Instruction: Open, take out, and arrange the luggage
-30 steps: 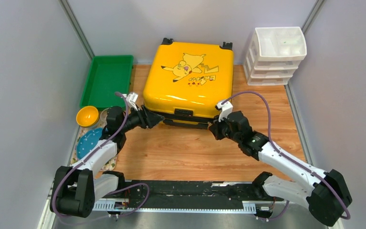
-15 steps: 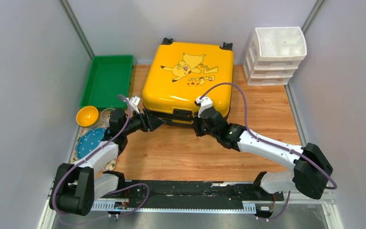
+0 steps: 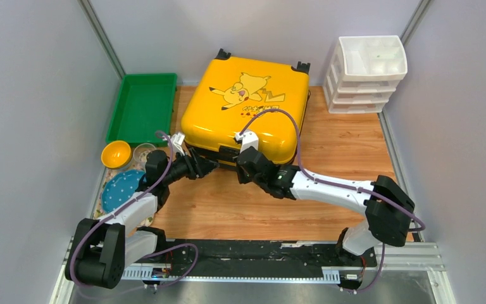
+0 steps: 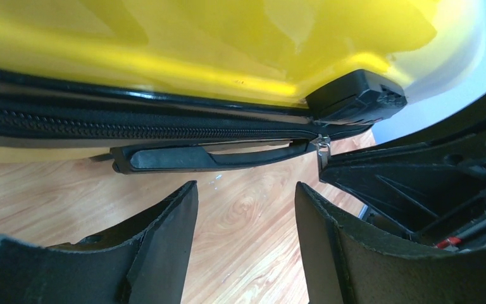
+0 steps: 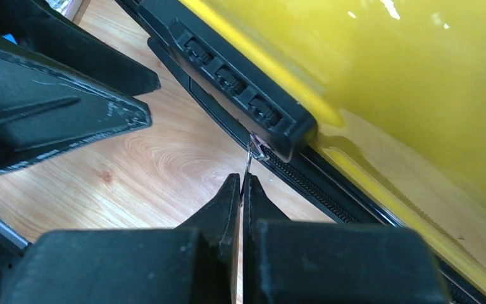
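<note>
R fingers (image 5: 223, 206) pinch zip pull (image 5: 250, 157) by luggage (image 5: 417, 76) lock (image 5: 240, 88).

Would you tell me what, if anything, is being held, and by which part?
The right fingers pinch the zipper pull of the luggage; left fingers are open, holding nothing.

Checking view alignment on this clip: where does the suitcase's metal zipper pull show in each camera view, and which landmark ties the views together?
Top external: too small to make out; look by the right gripper at the luggage near edge.
Left wrist: zipper pull hangs right of centre, below the black lock block.
Right wrist: zipper pull at centre, pinched by the shut fingertips.
Shared landmark: black lock block.
</note>
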`<state>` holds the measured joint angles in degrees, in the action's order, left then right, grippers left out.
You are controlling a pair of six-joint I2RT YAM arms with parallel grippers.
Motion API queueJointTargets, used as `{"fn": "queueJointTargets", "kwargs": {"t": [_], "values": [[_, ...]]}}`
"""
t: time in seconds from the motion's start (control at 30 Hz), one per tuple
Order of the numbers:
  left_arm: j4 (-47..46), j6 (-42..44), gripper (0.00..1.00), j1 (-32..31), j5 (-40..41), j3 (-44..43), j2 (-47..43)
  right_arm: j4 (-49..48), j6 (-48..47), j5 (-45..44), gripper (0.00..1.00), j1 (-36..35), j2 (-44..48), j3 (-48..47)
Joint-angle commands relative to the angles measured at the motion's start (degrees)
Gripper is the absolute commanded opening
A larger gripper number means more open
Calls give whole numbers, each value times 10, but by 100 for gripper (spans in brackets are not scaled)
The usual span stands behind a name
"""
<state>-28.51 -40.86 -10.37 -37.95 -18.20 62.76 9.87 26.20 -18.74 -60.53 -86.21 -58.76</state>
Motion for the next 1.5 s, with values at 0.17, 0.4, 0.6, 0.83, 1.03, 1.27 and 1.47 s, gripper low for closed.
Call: {"fn": "queueJointTargets", "kwargs": {"t": [0.17,0.4,0.6,0.83,1.03,1.27,1.47], "values": [[-67,-43,63,-2,27,32,12,-112,27,-67,0,-85,-42,-90],[-38,-5,63,9,28,40,-53,-115,-2,-59,27,-91,-43,-104],[77,160,68,29,-10,32,-148,-55,-85,10,33,-80,72,-58],[87,280,70,-45,42,52,-174,14,-149,63,48,-19,185,-23],[8,308,70,-121,125,45,-109,104,-180,219,54,152,221,-11],[-32,312,67,-181,201,22,-37,123,-220,216,55,217,244,25],[-20,310,65,-227,292,-27,-4,124,-210,217,55,234,245,39]]}}
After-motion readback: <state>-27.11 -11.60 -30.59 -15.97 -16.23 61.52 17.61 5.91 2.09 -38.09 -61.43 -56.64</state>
